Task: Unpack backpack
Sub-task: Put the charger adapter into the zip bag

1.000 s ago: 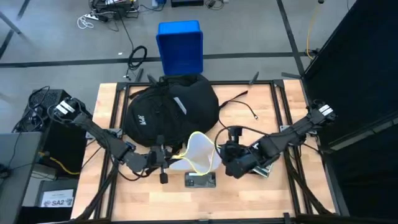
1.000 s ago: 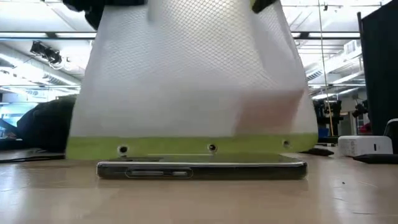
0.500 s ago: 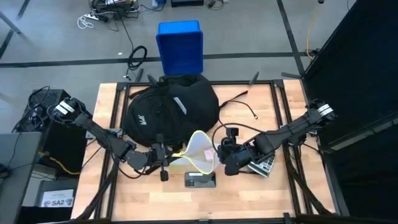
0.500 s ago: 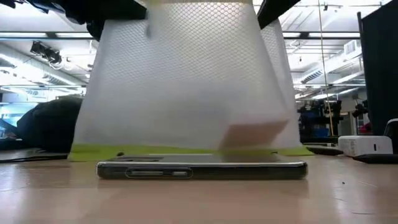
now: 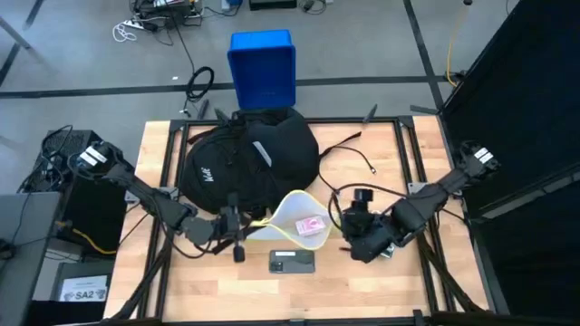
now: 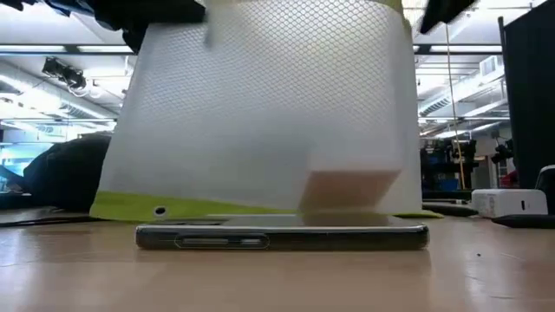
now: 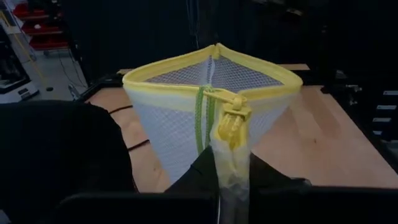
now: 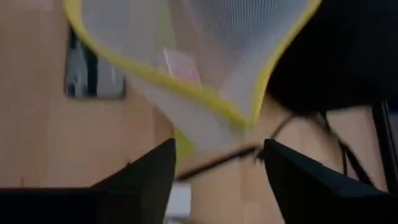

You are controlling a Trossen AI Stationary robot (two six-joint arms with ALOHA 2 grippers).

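From above, the black backpack lies on the far-left part of the wooden bench, its top toward a blue box standing on the floor beyond the bench. Just in front of the backpack lies a white mesh pouch with a yellow rim, mouth open, with a small pink packet inside. The left tool sits at the pouch's left end, pinching it there. A phone lies flat on the bench just in front of the pouch. The right tool is to the right of the pouch and apart from it; from here I cannot tell how its fingers stand. A thin black cable trails across the bench behind it.

At bench height, the phone lies edge-on in front, the mesh pouch rises behind it and fills most of the frame, and the packet shows through the mesh. The backpack is a dark mound far left.

From the left wrist, the tool's fingers are pressed onto the pouch at its yellow zipper pull. The backpack is beside it.

From the right wrist, the two dark fingers stand spread with nothing between them; the pouch, the packet and the phone lie beyond.
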